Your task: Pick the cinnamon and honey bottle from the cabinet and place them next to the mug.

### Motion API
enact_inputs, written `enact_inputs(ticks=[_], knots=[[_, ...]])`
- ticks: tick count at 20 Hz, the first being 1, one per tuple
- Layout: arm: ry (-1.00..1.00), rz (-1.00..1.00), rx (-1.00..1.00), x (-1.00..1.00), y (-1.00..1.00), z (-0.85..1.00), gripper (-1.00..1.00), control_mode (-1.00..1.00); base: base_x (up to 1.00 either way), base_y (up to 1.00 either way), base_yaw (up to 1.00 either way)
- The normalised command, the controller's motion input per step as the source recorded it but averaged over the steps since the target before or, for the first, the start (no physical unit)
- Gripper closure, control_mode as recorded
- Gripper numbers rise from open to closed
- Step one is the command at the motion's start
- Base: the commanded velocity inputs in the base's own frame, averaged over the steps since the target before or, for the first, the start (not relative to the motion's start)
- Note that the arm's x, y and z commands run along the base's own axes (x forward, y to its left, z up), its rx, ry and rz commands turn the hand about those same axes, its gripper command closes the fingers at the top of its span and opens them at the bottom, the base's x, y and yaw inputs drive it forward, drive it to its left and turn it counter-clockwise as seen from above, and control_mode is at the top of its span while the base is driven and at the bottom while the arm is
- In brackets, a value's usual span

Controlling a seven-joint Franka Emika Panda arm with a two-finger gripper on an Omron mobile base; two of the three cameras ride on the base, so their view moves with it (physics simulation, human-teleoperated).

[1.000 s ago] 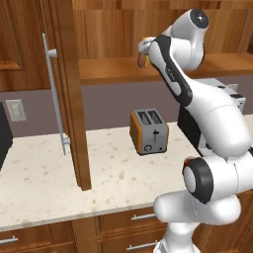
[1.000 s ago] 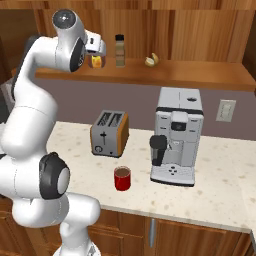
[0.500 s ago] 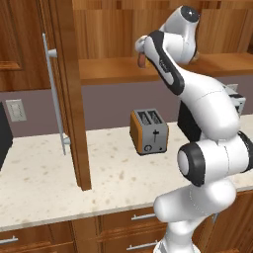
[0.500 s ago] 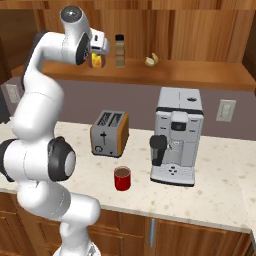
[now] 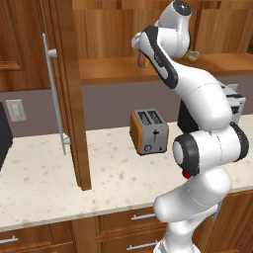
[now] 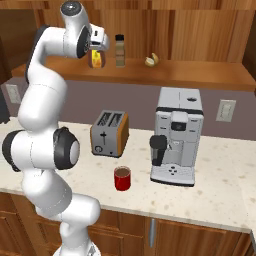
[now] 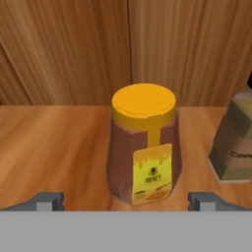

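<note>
Gripper (image 7: pixel 126 201): released, finger tips wide apart at bottom corners of hand view, mostly cut off.
Honey bottle (image 7: pixel 144 142): centre frame, upright on cabinet (image 7: pixel 54 142) shelf, between the tips, ungrasped.
Cinnamon (image 7: pixel 235 140): right edge, cap cropped.
Mug (image 6: pixel 122 178): lower centre, right base view.

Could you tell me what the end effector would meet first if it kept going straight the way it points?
Most likely the honey bottle: it stands centred between the open end effector fingertips on the cabinet shelf. The cinnamon stands off to one side.
</note>
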Motion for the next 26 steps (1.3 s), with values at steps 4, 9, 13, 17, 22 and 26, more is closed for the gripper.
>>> enact_inputs(ticks=[4,9,13,17,22,26], knots=[[0.0,-0.08,-0.02,0.24,0.0,0.0,-1.0,-1.0,0.0,0.0,0.0],[0.0,-0.13,0.0,0.17,0.0,0.0,-1.0,-1.0,0.0,0.0,0.0],[0.0,-0.13,0.0,0.21,0.0,0.0,-1.0,-1.0,0.0,0.0,0.0],[0.0,-0.08,0.0,0.24,0.0,0.0,-1.0,-1.0,0.0,0.0,0.0],[0.0,-0.01,0.0,0.03,0.0,0.0,-1.0,-1.0,0.0,0.0,0.0],[0.0,0.0,0.0,0.0,0.0,-0.01,-1.0,-1.0,0.0,0.0,0.0]])
